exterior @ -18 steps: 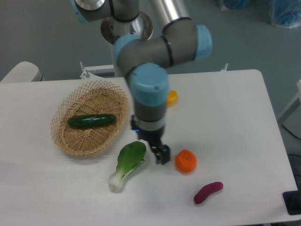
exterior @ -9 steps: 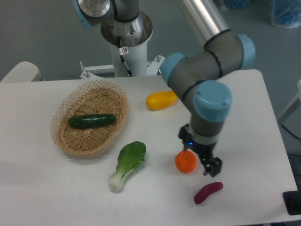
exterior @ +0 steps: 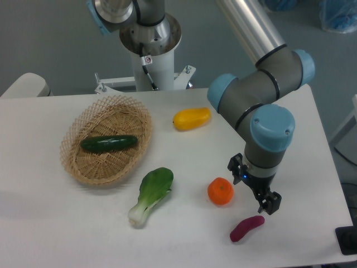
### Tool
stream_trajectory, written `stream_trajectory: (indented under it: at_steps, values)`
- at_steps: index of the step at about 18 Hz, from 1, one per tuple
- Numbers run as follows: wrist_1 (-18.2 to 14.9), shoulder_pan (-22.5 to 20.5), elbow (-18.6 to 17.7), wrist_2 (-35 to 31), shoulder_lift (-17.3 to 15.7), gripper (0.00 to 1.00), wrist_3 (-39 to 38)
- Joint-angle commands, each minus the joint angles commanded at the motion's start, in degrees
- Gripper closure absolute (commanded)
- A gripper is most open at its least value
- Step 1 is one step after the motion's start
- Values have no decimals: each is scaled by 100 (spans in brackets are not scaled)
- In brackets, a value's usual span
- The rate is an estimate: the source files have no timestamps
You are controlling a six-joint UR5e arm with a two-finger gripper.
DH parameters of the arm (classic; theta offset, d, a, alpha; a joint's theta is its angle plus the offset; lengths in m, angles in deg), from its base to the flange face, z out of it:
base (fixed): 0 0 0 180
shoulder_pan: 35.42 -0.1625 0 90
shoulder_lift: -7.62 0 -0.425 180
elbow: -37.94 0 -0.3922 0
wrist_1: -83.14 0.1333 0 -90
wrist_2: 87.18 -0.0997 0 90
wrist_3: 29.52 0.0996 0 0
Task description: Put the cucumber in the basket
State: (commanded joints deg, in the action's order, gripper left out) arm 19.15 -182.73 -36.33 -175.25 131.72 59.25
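The dark green cucumber [exterior: 109, 143] lies flat inside the tan wicker basket [exterior: 78, 170] on the left half of the table. My gripper [exterior: 269, 204] hangs far off to the right, well over the tabletop, above the purple vegetable [exterior: 247, 228] and right of the orange fruit [exterior: 221, 191]. Nothing shows between its fingers. The jaws are wide open.
A bok choy [exterior: 151, 195] lies in front of the basket. A yellow vegetable [exterior: 192, 118] rests near the table's middle back. The arm's base [exterior: 150, 39] stands behind the table. The table's right edge is close to the gripper.
The arm has swung from beside the bok choy rightwards across the table, past the orange fruit, to above the purple vegetable. The cucumber stayed in the basket.
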Motion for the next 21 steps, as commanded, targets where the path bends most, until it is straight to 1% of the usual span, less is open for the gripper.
stream_trajectory:
  at_steps: [5, 8, 10, 21]
  values:
    - [-79, -88, 17, -52, -17, 0, 35]
    - [-377, -158, 78, -105, -26, 0, 140]
    - [-483, -158, 131, -158, -26, 0, 184]
    - [-466, -184, 79, -132, -35, 0, 193]
